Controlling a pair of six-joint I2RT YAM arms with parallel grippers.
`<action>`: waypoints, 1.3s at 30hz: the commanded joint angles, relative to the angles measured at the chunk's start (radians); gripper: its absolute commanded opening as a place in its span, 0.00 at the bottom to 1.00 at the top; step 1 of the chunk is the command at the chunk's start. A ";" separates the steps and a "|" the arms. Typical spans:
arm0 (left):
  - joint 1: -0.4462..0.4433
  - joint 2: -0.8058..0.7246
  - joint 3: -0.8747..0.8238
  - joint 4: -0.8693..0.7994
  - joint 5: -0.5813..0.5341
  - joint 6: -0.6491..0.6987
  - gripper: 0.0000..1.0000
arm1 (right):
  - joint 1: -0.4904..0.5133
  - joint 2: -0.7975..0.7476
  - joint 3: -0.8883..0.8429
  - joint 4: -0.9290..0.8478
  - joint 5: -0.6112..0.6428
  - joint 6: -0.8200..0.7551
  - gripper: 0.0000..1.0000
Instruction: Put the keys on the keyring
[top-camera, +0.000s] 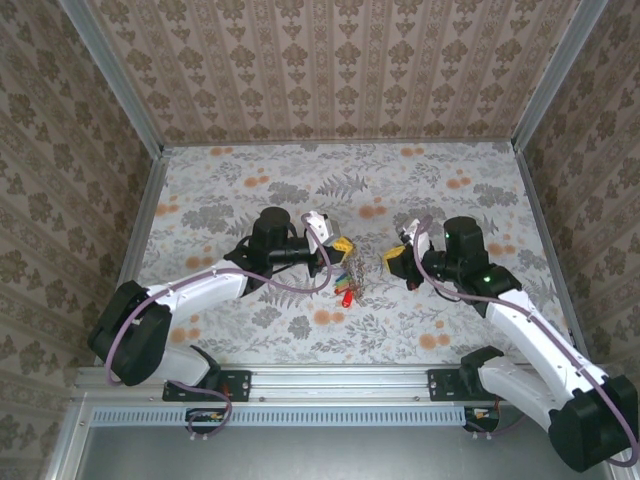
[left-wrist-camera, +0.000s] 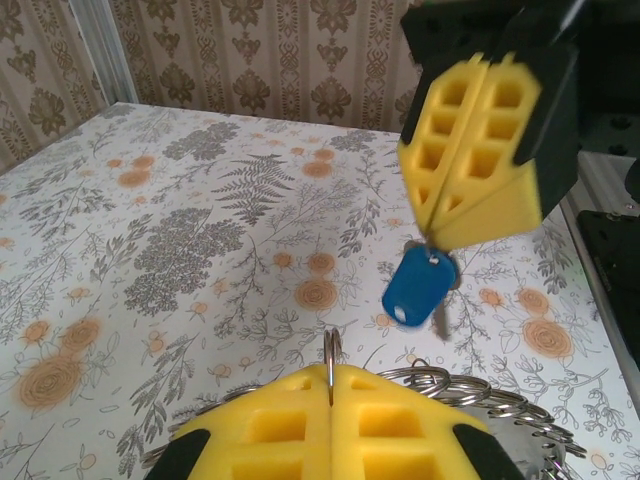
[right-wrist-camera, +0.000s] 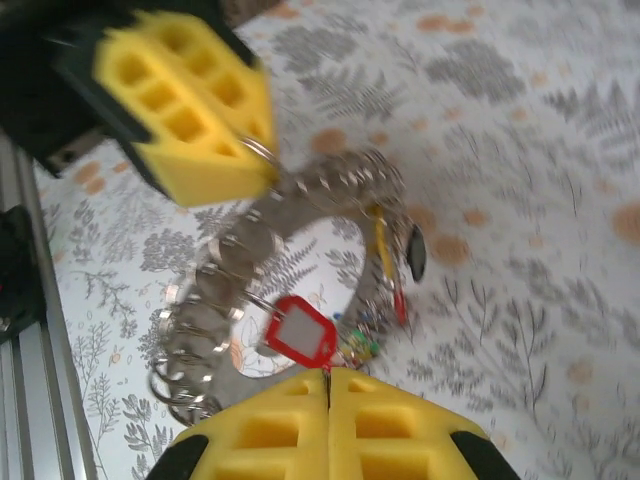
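Observation:
The keyring (top-camera: 352, 275) hangs between the two arms, a big wreath of silver rings and keys with a red tag (right-wrist-camera: 300, 331) and small yellow and green tags. My left gripper (left-wrist-camera: 330, 375) is shut on one thin ring of the keyring (left-wrist-camera: 478, 392), and its yellow pads (right-wrist-camera: 190, 100) hold the wreath's upper left part. My right gripper (left-wrist-camera: 432, 235) is shut on a silver key with a blue tag (left-wrist-camera: 419, 286), which dangles under its tips just above and beyond the ring. From the right wrist, my right gripper (right-wrist-camera: 327, 375) is closed and the blue tag is hidden.
The floral tabletop (top-camera: 250, 190) is bare around the arms. Patterned walls enclose the back and both sides, and a metal rail (top-camera: 330, 382) runs along the near edge. My left gripper (top-camera: 338, 246) and right gripper (top-camera: 392, 262) sit close together at the table's centre.

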 joint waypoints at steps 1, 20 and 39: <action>-0.007 -0.013 0.011 0.033 0.052 -0.012 0.00 | 0.006 -0.005 0.022 0.014 -0.129 -0.185 0.00; -0.031 0.017 0.048 0.013 0.065 -0.001 0.00 | 0.079 0.124 0.108 0.172 -0.145 -0.231 0.00; -0.031 0.015 0.051 0.017 0.056 -0.008 0.00 | 0.119 0.198 0.139 0.164 -0.111 -0.248 0.00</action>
